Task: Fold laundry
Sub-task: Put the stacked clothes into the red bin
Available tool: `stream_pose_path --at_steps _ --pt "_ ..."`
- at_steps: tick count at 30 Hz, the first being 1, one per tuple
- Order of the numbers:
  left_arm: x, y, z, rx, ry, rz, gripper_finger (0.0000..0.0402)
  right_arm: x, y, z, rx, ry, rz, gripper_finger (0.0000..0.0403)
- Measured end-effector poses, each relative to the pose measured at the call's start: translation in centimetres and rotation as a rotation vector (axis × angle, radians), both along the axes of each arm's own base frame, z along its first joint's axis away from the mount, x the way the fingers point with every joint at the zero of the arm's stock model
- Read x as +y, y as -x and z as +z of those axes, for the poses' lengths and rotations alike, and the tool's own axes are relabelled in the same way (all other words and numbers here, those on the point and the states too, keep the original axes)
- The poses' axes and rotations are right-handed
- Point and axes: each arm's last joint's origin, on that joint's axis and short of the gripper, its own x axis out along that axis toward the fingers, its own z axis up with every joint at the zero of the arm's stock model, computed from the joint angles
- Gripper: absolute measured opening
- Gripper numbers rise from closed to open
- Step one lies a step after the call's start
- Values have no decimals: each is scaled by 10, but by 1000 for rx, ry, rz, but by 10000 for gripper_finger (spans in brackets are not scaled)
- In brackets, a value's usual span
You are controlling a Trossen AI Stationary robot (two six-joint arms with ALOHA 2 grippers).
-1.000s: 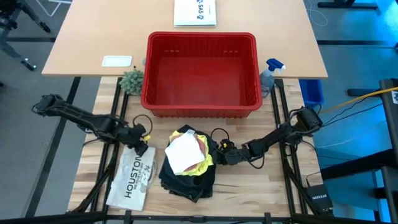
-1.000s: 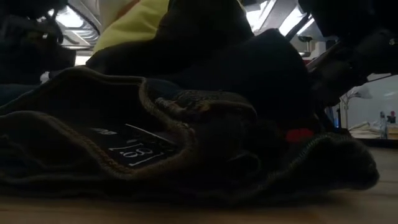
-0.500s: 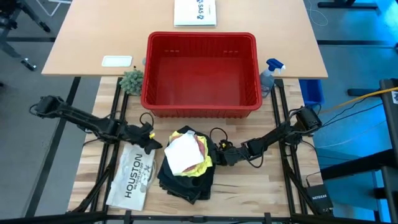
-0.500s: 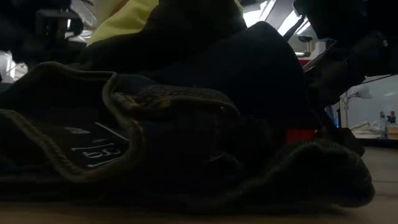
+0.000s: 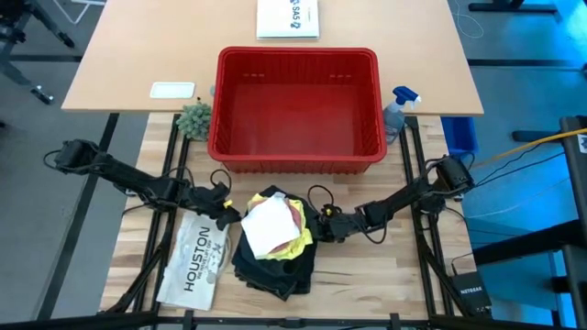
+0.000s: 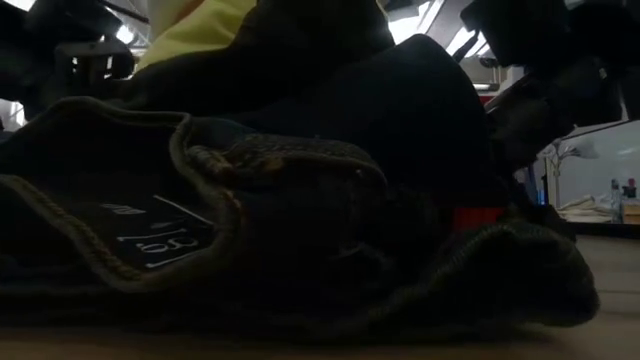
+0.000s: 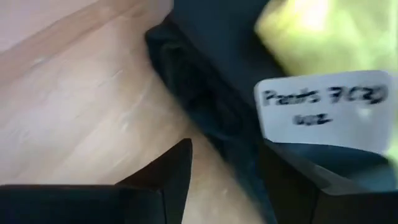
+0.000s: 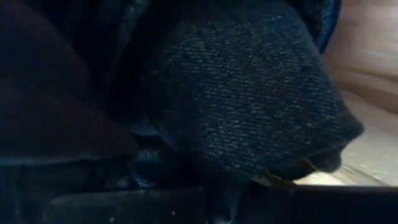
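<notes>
Spreading left jaws (image 7: 224, 174) beside dark trousers (image 5: 271, 266), nothing held, now nearer the desk-front heap | right jaws (image 5: 321, 226) pinched on trousers' far edge | yellow T-shirt (image 5: 295, 244) atop; folding barely begun

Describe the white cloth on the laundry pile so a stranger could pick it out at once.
Start at the red basket; just in front of it sits a dark heap of trousers. The white cloth lies on top, the only pale piece, with the yellow shirt peeking out beside it.
</notes>
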Motion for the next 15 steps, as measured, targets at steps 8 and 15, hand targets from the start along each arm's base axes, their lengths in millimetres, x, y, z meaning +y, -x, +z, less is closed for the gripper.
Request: stream_pose_path --at_steps 8,15 --pt "0 2 -2 18 -59 -19 169 -5 -2 1 -6 -23 1 13" --pt "1 2 -2 21 -87 -18 169 -6 -3 1 -16 -29 -1 13"
